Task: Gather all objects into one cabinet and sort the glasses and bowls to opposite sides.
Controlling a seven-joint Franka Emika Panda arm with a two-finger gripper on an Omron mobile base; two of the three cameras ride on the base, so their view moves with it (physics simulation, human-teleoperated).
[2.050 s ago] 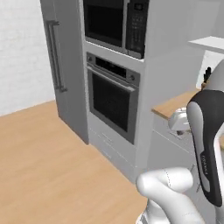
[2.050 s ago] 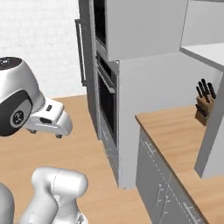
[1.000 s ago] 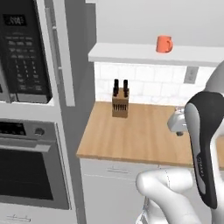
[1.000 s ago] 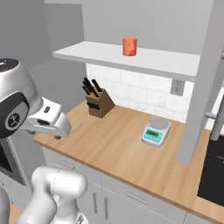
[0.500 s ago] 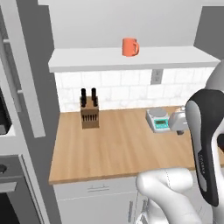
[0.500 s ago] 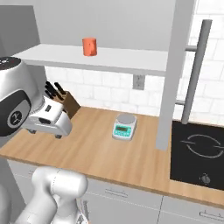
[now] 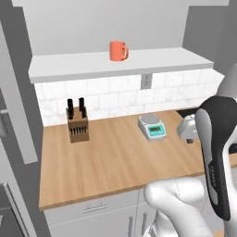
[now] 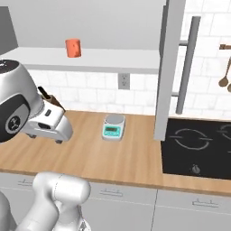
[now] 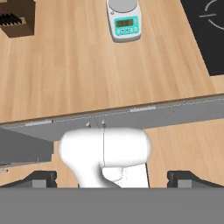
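Observation:
A coral-orange mug point(image 7: 118, 50) point(image 8: 73, 48), one of the glasses, stands alone on the pale grey shelf point(image 7: 152, 60) point(image 8: 113, 59) of the open cabinet above the counter. One cabinet door point(image 8: 163, 67) with a long bar handle point(image 8: 187, 65) stands open at the shelf's right end. No bowls are in view. My gripper point(image 7: 188, 138) point(image 8: 56, 137) point(image 9: 113, 179) hangs short of the counter's front edge, well below the mug. It is open; its fingertips point(image 9: 41, 178) stand wide apart and hold nothing.
On the wooden counter point(image 7: 111, 162) point(image 9: 65, 65) sit a knife block point(image 7: 77, 125) point(image 9: 15, 17) and a small kitchen scale point(image 7: 152, 127) point(image 8: 113, 127) point(image 9: 124, 19). A black cooktop point(image 8: 198, 144) lies to the right. Grey drawer fronts point(image 8: 135, 203) run below the counter edge.
The whole picture has shifted: the cameras have swung from the oven wall to this counter and shelf, and on towards the cooktop. The arm keeps its pose and the gripper stays open.

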